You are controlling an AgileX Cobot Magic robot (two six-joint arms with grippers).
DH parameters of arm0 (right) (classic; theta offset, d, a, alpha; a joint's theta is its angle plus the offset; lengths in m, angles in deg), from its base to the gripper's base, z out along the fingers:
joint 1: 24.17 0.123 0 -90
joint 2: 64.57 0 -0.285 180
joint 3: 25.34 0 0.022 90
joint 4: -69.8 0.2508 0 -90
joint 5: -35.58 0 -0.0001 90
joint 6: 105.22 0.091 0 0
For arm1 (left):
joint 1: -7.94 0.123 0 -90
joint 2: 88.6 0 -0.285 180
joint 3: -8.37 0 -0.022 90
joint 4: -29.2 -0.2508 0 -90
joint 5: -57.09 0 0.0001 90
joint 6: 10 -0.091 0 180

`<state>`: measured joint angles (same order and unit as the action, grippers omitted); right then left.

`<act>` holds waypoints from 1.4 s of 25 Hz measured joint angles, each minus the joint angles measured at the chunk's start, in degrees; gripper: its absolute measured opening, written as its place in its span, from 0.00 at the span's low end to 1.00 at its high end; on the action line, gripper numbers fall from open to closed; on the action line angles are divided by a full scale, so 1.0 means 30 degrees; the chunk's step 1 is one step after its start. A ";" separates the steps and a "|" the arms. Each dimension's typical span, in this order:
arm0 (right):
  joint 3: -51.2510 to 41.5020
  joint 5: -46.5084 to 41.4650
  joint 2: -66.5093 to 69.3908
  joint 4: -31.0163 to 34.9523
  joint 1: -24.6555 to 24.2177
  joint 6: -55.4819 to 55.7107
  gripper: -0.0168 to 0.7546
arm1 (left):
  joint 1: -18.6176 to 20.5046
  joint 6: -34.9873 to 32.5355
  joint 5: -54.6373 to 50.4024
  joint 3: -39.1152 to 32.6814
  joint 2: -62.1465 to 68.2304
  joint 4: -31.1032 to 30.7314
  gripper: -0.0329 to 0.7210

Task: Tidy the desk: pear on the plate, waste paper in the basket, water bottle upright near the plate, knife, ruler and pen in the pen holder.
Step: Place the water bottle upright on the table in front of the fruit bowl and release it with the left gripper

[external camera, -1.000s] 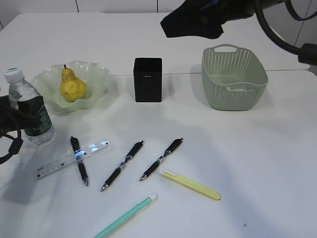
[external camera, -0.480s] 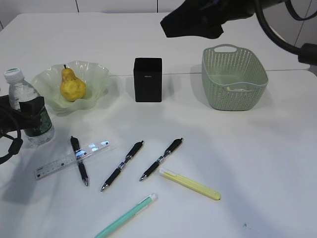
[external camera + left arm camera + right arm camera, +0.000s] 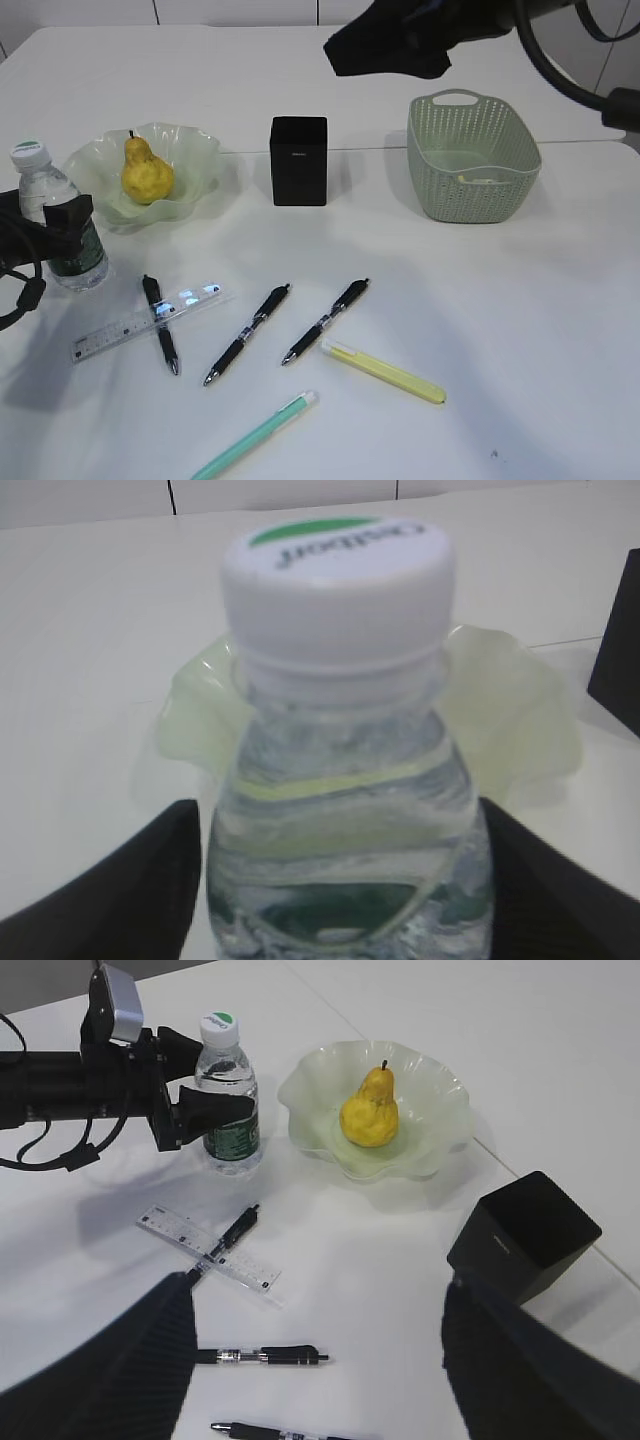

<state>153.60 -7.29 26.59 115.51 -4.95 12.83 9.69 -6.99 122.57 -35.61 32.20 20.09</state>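
While the water bottle (image 3: 57, 231) stands upright near the desk's (image 3: 520, 330) left edge beside the plate (image 3: 190, 165), the left gripper (image 3: 215, 1112) straddles it, jaws spread and not clamping; farther right, the right gripper (image 3: 315, 1365) hovers wide, empty.

Around my left gripper (image 3: 55, 225): water bottle (image 3: 55, 235) between its jaws, plate (image 3: 195, 160) just beyond.
Front of desk (image 3: 520, 330): ruler (image 3: 140, 325), black pens (image 3: 245, 335), knife (image 3: 385, 372), mint-green pen (image 3: 255, 435) scattered left and centre.
Right front: bare.
Back row: pen holder (image 3: 298, 160), basket (image 3: 470, 155), open gaps between.
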 joint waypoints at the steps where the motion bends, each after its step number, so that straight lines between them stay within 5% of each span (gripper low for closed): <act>1: 0.0000 0.0000 0.0000 0.0000 0.0000 0.0000 0.79 | 0.0000 0.0000 0.0000 -0.0072 0.0000 0.0000 0.80; 17: 0.0000 -0.0040 0.0000 0.0000 0.0000 0.0000 0.79 | 0.0000 0.0363 0.0072 -0.1239 -0.0098 -0.0144 0.82; 35: 0.0000 -0.0040 0.0000 0.0000 0.0000 0.0000 0.79 | 0.0000 0.1215 0.0038 -0.2226 -0.5083 -0.0482 0.82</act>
<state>153.60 -7.41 26.59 115.51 -4.95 12.83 9.69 -3.34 122.69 -42.28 16.95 18.64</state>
